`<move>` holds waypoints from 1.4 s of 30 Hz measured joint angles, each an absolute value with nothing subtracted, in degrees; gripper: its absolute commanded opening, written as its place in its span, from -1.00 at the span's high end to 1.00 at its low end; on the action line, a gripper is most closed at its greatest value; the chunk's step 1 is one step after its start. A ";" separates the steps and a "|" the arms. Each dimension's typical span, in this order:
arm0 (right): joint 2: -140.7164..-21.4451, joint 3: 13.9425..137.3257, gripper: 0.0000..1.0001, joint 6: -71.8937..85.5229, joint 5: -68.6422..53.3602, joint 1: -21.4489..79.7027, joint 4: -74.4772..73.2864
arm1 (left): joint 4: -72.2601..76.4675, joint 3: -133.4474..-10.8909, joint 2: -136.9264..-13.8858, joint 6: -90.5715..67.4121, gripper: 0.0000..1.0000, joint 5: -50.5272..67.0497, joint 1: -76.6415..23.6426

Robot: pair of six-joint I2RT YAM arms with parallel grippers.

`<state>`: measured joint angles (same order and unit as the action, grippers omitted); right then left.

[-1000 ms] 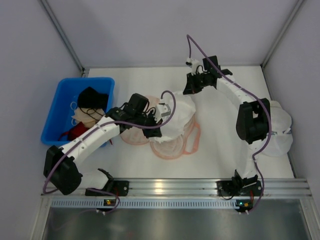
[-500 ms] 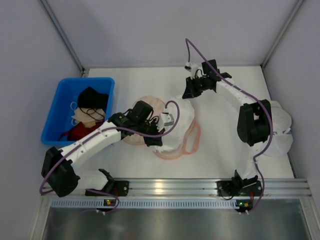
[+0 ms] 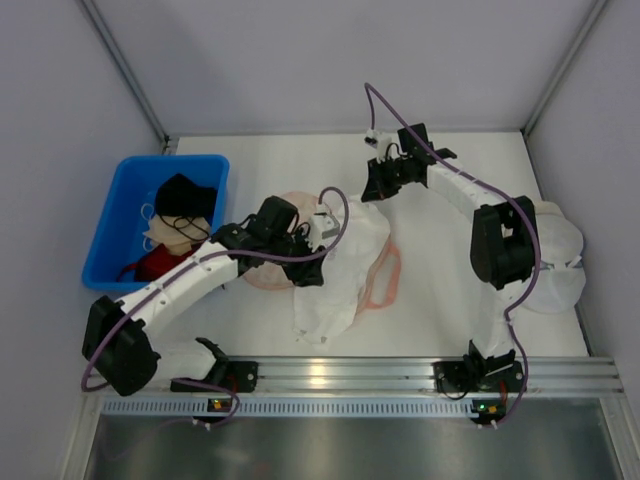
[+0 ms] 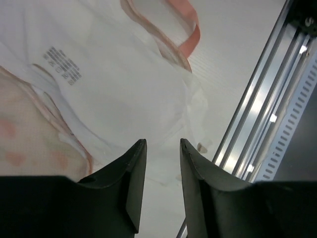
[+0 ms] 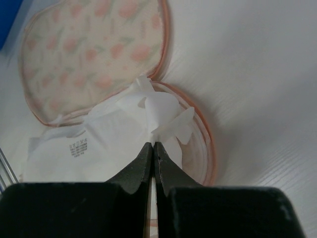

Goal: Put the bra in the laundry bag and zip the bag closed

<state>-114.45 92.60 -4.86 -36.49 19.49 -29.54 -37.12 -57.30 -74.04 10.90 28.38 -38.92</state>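
The bra is a pale white garment hanging from my right gripper and trailing toward the front of the table over the laundry bag. The bag lies open, a peach-pink clamshell with a printed lobe and a pink zip rim. My right gripper is shut on a bunched end of the bra. My left gripper hovers over the bra's middle, open and holding nothing. In the left wrist view the left gripper shows white cloth below the gap, with the zip rim beyond.
A blue bin at the left holds black, beige and red garments. Two white round domes sit at the right edge by the right arm. A metal rail runs along the table's near edge, close to the bra's lower end.
My left gripper has opened and let go of the bra. The bra's lower end has dropped and spread toward the front edge. My right gripper has moved slightly lower, still holding.
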 measured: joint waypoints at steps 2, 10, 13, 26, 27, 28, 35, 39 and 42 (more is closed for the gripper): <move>-114.45 92.60 1.00 -4.80 -36.49 19.49 -29.52 | -33.28 -57.30 -72.55 8.01 0.46 29.32 -36.99; -116.20 92.86 1.00 -3.31 -36.56 19.44 -28.88 | -8.08 -56.90 -82.37 -3.88 0.85 30.59 -35.99; -117.84 93.54 1.00 -2.63 -36.60 19.35 -28.93 | -1.96 -57.01 -90.11 -6.48 0.93 30.13 -36.05; -118.89 95.37 1.00 -0.12 -39.07 18.94 -28.97 | 2.13 -66.61 -111.87 -14.09 1.00 19.38 -35.97; -118.89 95.48 1.00 0.19 -39.29 18.92 -28.95 | 2.28 -66.02 -111.55 -14.31 1.00 19.31 -35.94; -118.93 95.64 1.00 0.60 -39.55 18.83 -28.97 | 2.50 -65.10 -110.93 -14.55 1.00 19.27 -35.94; -119.24 95.77 1.00 2.00 -40.97 18.57 -28.95 | 3.07 -58.33 -103.20 -16.01 0.99 21.85 -35.83; -119.50 95.77 1.00 2.20 -41.34 18.57 -28.95 | 4.75 -58.65 -99.79 -16.88 0.99 23.22 -35.77; -119.55 95.77 1.00 2.63 -41.74 18.57 -28.93 | 6.20 -60.51 -100.38 -17.63 0.99 22.37 -35.77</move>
<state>-119.55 95.77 2.63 -41.74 18.57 -28.93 6.20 -60.51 -100.38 -17.63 22.37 -35.77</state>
